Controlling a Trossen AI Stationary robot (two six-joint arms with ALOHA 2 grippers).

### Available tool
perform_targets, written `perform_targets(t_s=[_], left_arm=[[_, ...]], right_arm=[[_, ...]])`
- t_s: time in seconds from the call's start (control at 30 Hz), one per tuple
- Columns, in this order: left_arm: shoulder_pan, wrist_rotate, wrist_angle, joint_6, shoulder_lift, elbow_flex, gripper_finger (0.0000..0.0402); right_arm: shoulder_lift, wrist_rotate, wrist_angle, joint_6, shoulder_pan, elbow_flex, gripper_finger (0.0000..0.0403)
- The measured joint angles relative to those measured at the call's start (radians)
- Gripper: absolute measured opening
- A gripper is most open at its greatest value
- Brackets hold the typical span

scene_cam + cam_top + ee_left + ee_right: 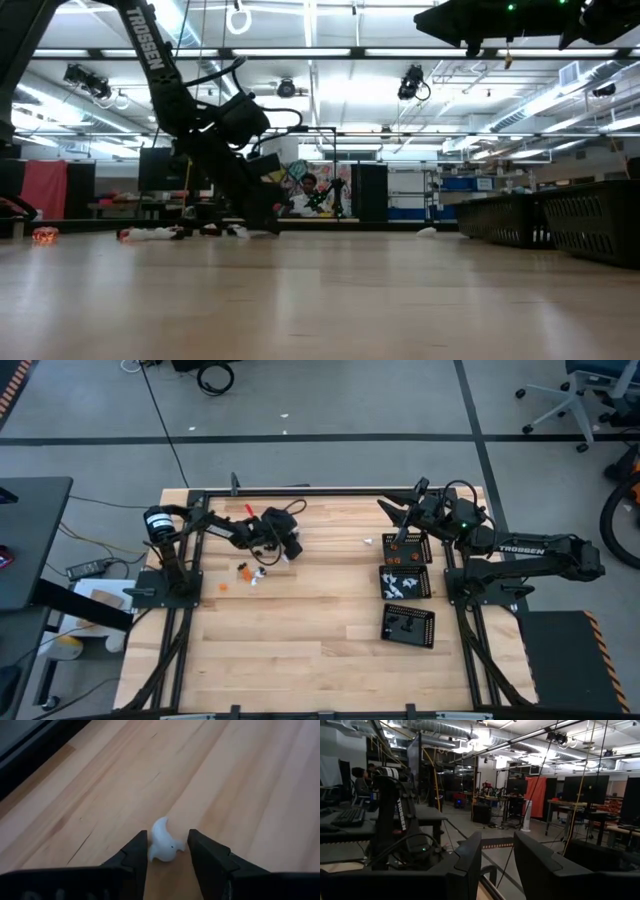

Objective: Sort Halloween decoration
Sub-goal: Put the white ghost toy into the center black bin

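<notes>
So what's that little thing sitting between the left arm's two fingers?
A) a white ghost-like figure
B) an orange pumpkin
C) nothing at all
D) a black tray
A: the left wrist view shows a small white ghost-like piece on the wooden table, between the left gripper's fingers.

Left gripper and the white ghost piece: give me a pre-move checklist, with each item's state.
1. White ghost piece sits between the left gripper fingers: ok.
2. Fingers closed on the piece: not ok; a gap shows on one side.
3. Piece resting on the table, not lifted: ok.
4. No other pieces crowding the fingers in the left wrist view: ok.
5. Right gripper out of the way, raised over the top tray: ok.
6. Tray with white pieces has room: cannot tell.
</notes>
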Motion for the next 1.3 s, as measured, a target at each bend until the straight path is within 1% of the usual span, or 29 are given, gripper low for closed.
perform_targets(t_s=[0.23, 0.33, 0.53, 0.67, 0.8, 0.97, 1.1, 1.2, 1.3], left_arm=[[-0.003, 0.011, 0.021, 0.058, 0.001, -0.003, 0.0072], [-0.004, 0.016, 0.041, 0.079, 0.002, -0.004, 0.0058], [-0.017, 0.017, 0.044, 0.091, -0.012, -0.007, 0.0057], [-0.048, 0.069, 0.029, 0.091, -0.037, -0.01, 0.0058], [-0.088, 0.113, 0.057, 0.07, -0.043, -0.01, 0.0059], [-0.16, 0.166, 0.159, 0.008, -0.044, -0.009, 0.0059], [-0.219, 0.176, 0.28, -0.022, -0.04, -0.007, 0.0059], [-0.248, 0.176, 0.327, -0.053, -0.016, 0.032, 0.0059], [-0.273, 0.187, 0.318, -0.058, 0.033, 0.127, 0.0059]], right_arm=[[0.0, 0.0, 0.0, -0.001, 0.0, 0.0, 0.0119], [0.0, 0.0, -0.001, -0.002, 0.0, 0.0, 0.0119], [0.0, 0.0, -0.002, -0.002, 0.0, 0.0, 0.0119], [0.0, 0.0, -0.002, -0.002, 0.0, 0.0, 0.0119], [0.0, 0.0, -0.002, -0.002, 0.0, 0.0, 0.0119], [0.0, 0.0, 0.0, -0.002, 0.0, 0.0, 0.0119], [0.0, 0.001, 0.019, -0.002, 0.0, 0.0, 0.0119], [0.0, 0.001, 0.03, -0.001, 0.0, 0.0, 0.0119], [0.0, 0.001, 0.03, -0.002, 0.0, 0.0, 0.0119]])
